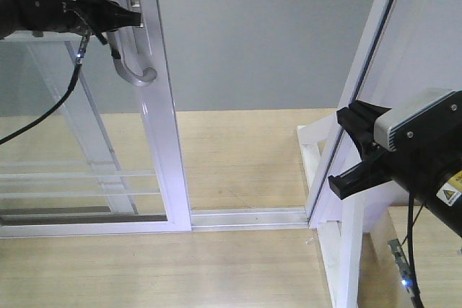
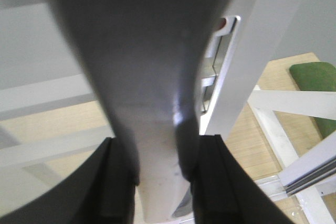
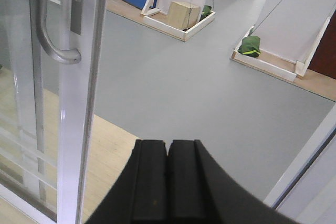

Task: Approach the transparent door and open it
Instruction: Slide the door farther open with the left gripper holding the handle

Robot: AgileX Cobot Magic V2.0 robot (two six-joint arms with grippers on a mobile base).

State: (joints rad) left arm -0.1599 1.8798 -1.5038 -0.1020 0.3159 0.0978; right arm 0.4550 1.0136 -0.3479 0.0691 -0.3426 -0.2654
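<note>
I see my left tool [image 1: 133, 17] clamped on the transparent door [image 1: 157, 106] handle [image 1: 133, 70]; right tool [image 3: 168, 182] closed, well apart.

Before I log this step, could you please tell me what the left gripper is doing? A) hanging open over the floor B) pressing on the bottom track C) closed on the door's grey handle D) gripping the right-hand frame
C: the left gripper is at the handle of the door, and the wrist view shows its fingers clamping the handle on both sides.
</note>
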